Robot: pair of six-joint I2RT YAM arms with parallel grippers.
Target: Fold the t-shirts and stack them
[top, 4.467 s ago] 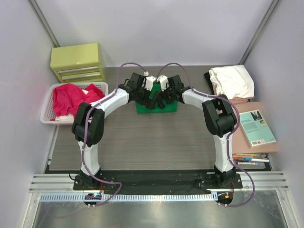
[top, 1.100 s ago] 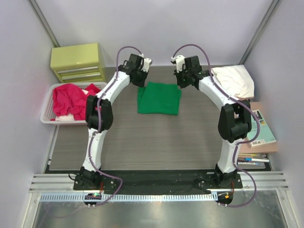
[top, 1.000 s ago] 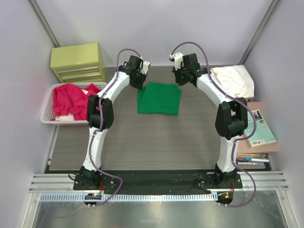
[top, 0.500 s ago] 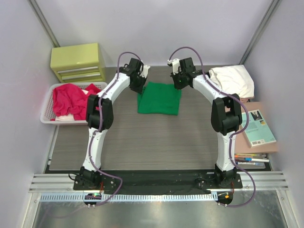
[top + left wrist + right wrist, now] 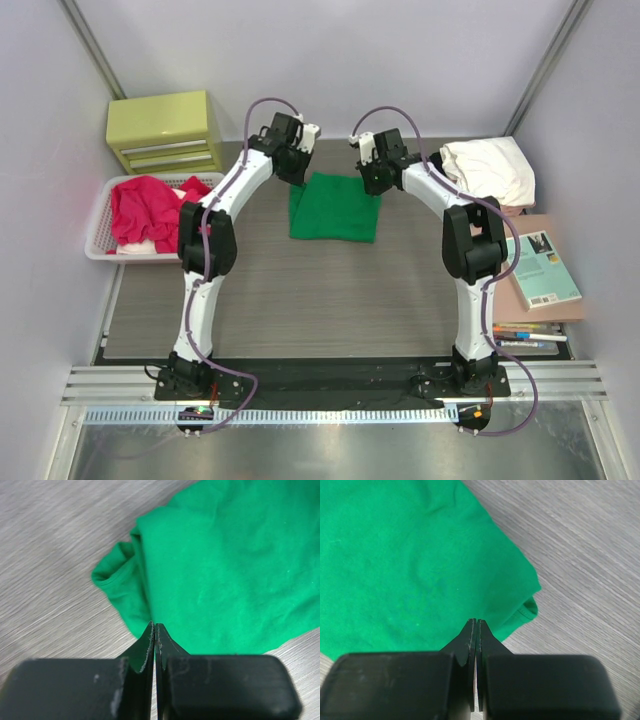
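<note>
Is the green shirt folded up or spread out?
Folded. The green t-shirt lies as a small flat rectangle, and both wrist views show doubled layers at its corners.

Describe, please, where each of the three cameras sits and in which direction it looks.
Top external: above and behind the bases, looking down on the table; the left arm and right arm show whole.
Left wrist: on the left arm, looking down past the shut left gripper at the green t-shirt.
Right wrist: on the right arm, looking down past the shut right gripper.
Shared: both wrist views show the green t-shirt.
</note>
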